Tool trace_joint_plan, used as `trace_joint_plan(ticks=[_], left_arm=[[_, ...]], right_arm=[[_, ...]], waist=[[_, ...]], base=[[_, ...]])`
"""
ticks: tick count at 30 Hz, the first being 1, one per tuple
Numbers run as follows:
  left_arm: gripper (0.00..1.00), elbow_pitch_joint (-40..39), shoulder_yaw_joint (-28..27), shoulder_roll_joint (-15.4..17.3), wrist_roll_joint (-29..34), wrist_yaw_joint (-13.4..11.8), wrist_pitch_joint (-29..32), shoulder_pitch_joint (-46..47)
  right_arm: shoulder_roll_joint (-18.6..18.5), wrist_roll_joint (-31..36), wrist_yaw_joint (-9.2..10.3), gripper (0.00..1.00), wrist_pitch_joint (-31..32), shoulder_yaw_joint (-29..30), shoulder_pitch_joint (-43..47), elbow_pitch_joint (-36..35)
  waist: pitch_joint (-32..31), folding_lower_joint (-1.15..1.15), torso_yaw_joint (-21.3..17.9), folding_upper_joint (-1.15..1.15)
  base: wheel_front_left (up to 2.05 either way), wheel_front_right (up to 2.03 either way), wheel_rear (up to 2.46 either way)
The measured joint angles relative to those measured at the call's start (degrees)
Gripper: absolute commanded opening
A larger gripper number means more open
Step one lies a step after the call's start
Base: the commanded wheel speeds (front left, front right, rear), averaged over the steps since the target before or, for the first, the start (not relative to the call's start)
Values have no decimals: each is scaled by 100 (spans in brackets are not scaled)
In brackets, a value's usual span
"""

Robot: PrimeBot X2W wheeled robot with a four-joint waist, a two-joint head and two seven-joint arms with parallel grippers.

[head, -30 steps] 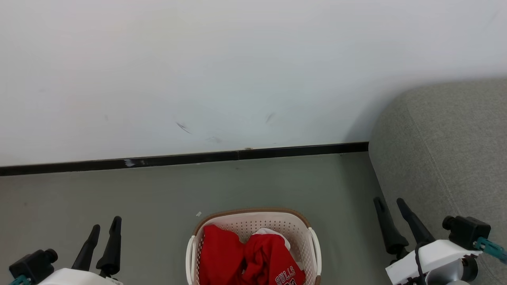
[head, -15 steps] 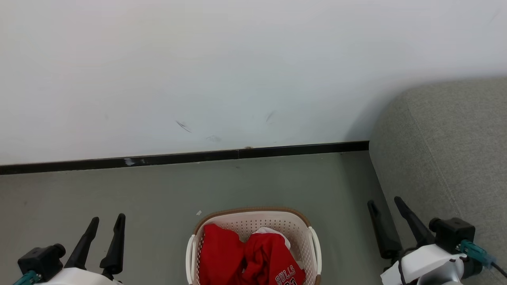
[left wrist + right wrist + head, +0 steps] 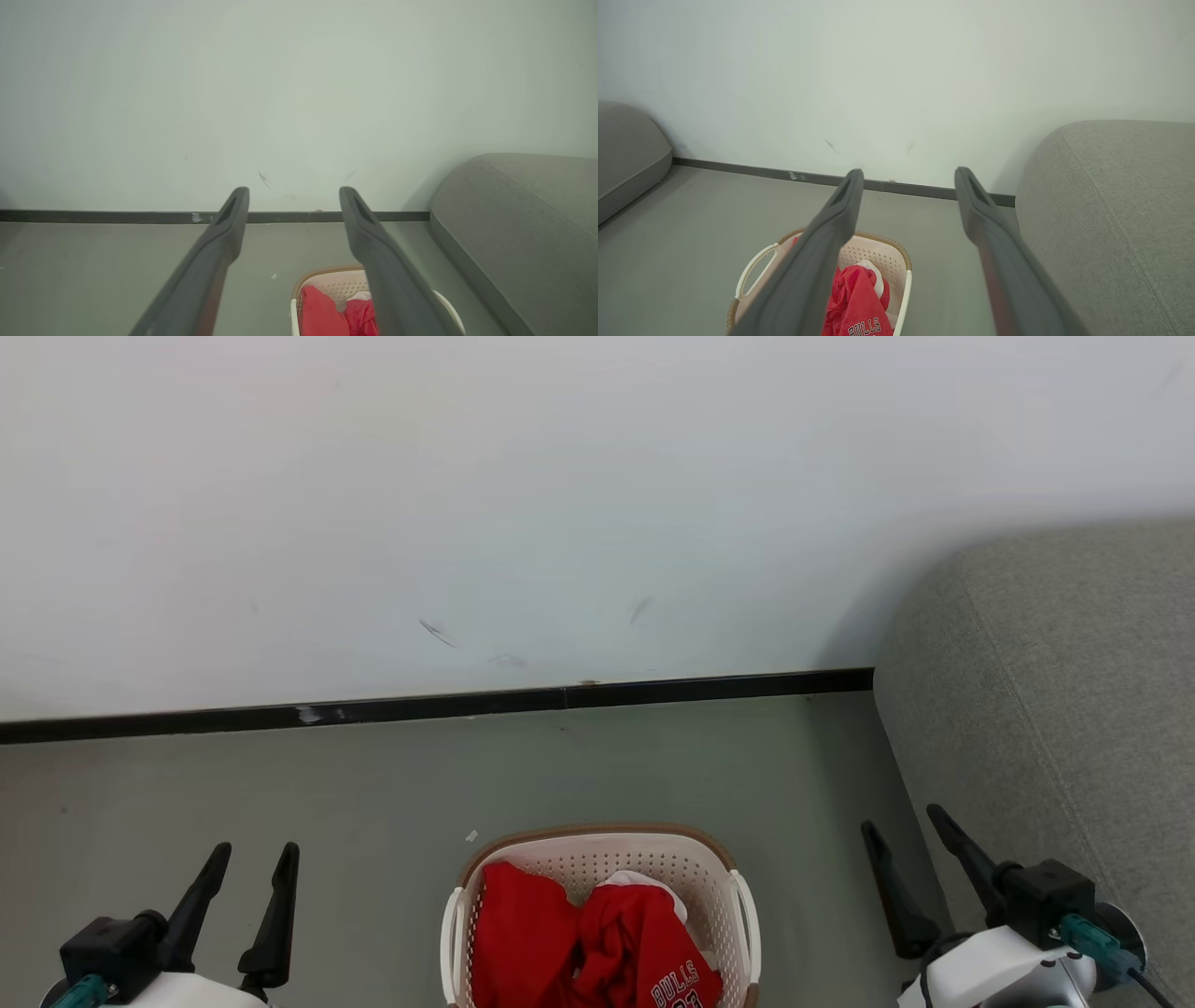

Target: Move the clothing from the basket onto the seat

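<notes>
A plain white wall (image 3: pixel 560 476) stands at the back, marked low down by a short dark scuff (image 3: pixel 435 633) and a fainter one (image 3: pixel 639 609) to its right. A black skirting strip (image 3: pixel 709 688) runs along its foot, with a pale chipped patch (image 3: pixel 313 714) toward the left. Below lies a smooth grey-green floor (image 3: pixel 373 784), where a tiny white scrap (image 3: pixel 471 836) sits.

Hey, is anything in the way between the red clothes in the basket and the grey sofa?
Nothing visible. The soft red garments lie in the cream perforated plastic basket on the grey floor, with the grey fabric sofa to its right; only the basket's wall needs clearing.
</notes>
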State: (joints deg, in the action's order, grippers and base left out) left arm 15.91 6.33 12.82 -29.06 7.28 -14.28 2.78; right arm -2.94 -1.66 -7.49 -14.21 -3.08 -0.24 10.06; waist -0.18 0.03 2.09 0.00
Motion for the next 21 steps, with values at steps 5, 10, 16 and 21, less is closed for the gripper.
trace_joint_plan(ticks=[5,10,16,21], left_arm=[[100,22,-40,-7,10,0,-1,0],[100,68,-73,-10,51,0,-1,0],[100,91,-87,-20,96,0,-1,0],[100,113,-107,-41,114,0,-1,0]], right_arm=[[13,0,0,100,0,80,0,75],[38,0,0,100,0,135,2,124],[45,1,0,100,0,187,2,133],[47,1,0,100,0,201,5,159]], waist=[[9,0,18,0],[13,-1,26,0],[10,0,30,0],[-5,-1,39,0]], base=[[0,0,0],[0,0,0],[0,0,0],[0,0,0]])
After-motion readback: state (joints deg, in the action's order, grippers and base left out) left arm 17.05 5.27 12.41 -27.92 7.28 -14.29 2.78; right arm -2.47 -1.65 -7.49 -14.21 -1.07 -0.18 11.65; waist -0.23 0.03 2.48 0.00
